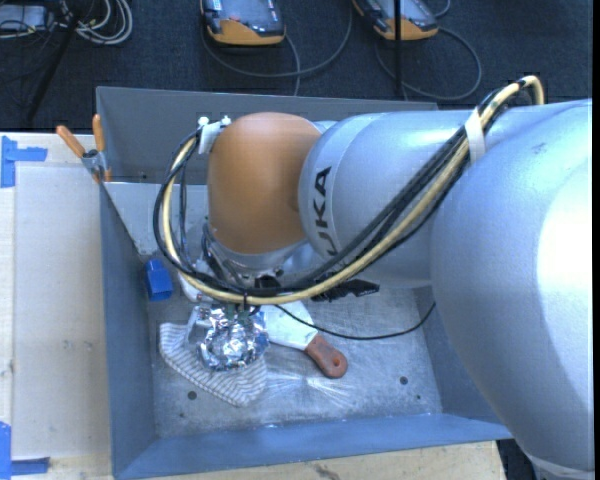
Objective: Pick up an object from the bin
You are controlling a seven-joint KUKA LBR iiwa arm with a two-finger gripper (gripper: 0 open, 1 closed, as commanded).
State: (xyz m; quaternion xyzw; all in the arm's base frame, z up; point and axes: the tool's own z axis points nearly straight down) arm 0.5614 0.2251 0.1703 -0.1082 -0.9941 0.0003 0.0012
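1. Arm reached into the bin (280, 446) from 3 o'clock. The orange cover (260, 178) and looped cables (380, 238) on the wrist hid most of the tool beneath them.
2. The gripper (242, 313) sat low over the floor, toward 8 o'clock of the bin's middle. Whether it was apart or together could not be told, as the wrist shadowed it.
3. Nearest thing: a crumpled silver foil wad (230, 345), just beside the gripper at its 6 o'clock. Contact or a small gap between them could not be settled. Nothing was seen clamped in the tool.
4. The wad lay on a grey cloth (212, 373), which spread out from under it toward 7 o'clock.
5. Neighbours of the wad:
   - a blue block (158, 280) at 10 o'clock, against the bin's 9 o'clock wall and apart from the wad;
   - a reddish-brown handle (328, 358) at 3 o'clock, near but not touching, with a white piece (288, 326) running up from it toward the wrist.
6. Judgement on the step: the approach looked finished and the grasp not yet shown. The foil wad was taken as the likely target by nearness alone.
7. Judgement on the next move: it would call for closing on the wad itself and lifting straight up.
8. Risks noted:
   - foil would crush and might slip;
   - the cloth beneath could snag and come up with it;
   - the white piece at 2 o'clock lay close enough to be nudged.
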